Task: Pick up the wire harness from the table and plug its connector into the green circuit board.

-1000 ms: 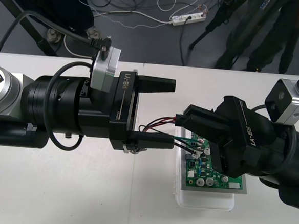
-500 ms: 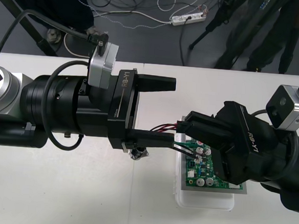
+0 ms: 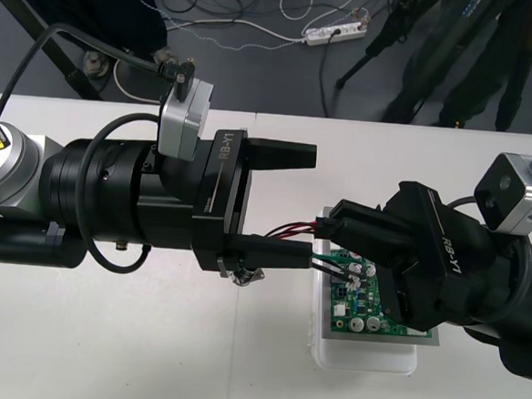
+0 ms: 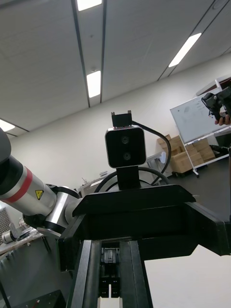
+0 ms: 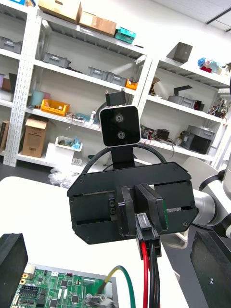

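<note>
The right jaws are clenched on the plug (image 5: 147,227) of the harness (image 3: 290,227), high over the left edge of the board (image 3: 368,312), so I think the plug must go down, and its wires (image 5: 146,269) run sideways to the socket (image 3: 242,273) by the left jaws, which are wide apart.

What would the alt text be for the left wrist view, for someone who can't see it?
The right gripper, a camera on top, faces this view, shut on the harness's black plug; red and black wires run from it down past the green circuit board. The left gripper's fingers stand wide open, either side.
</note>
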Available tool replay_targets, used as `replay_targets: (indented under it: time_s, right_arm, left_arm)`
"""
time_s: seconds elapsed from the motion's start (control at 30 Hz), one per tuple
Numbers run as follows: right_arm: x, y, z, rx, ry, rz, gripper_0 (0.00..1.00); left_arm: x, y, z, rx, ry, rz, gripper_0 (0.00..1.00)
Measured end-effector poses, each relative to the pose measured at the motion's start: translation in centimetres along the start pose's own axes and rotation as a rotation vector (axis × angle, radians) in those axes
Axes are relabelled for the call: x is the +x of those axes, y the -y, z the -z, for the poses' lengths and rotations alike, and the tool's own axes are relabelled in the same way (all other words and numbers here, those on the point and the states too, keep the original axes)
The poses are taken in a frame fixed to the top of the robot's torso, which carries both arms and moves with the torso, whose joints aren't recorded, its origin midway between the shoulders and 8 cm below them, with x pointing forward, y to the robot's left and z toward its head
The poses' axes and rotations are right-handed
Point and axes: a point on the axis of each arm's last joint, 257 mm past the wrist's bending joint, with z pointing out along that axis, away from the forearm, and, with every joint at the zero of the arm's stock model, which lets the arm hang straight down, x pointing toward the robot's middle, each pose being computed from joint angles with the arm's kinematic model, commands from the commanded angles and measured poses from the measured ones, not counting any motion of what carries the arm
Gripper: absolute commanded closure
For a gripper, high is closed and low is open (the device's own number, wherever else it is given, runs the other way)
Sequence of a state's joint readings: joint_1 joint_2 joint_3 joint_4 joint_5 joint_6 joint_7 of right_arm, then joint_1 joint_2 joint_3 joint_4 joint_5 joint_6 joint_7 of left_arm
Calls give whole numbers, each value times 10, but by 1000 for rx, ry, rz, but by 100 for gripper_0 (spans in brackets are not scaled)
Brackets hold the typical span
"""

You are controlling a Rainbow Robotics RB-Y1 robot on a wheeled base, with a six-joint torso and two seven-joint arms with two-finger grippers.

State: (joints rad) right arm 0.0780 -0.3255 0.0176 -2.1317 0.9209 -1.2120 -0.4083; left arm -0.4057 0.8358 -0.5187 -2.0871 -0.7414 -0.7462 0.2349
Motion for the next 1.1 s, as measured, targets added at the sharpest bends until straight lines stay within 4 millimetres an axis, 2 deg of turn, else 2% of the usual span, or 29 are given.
replay_targets:
  time_s: [0.3,0.4,0.6,0.67,0.73,0.9,1.1]
  right_arm:
    - [0,0,0,0,0,29,100]
    - [0,0,0,0,0,29,100]
    - [0,0,0,0,0,29,100]
    - [0,0,0,0,0,29,100]
    - [0,0,0,0,0,29,100]
    - [0,0,0,0,0,29,100]
    - [0,0,0,0,0,30,100]
  left_arm:
    - [0,0,0,-1,0,0,2]
    - [0,0,0,-1,0,0,15]
    - [0,0,0,-1,1,0,29]
    - [0,0,0,-2,1,0,39]
    - [0,0,0,-2,1,0,45]
    - [-1,0,0,0,2,-1,51]
    - [-1,2,-1,3,3,-2,51]
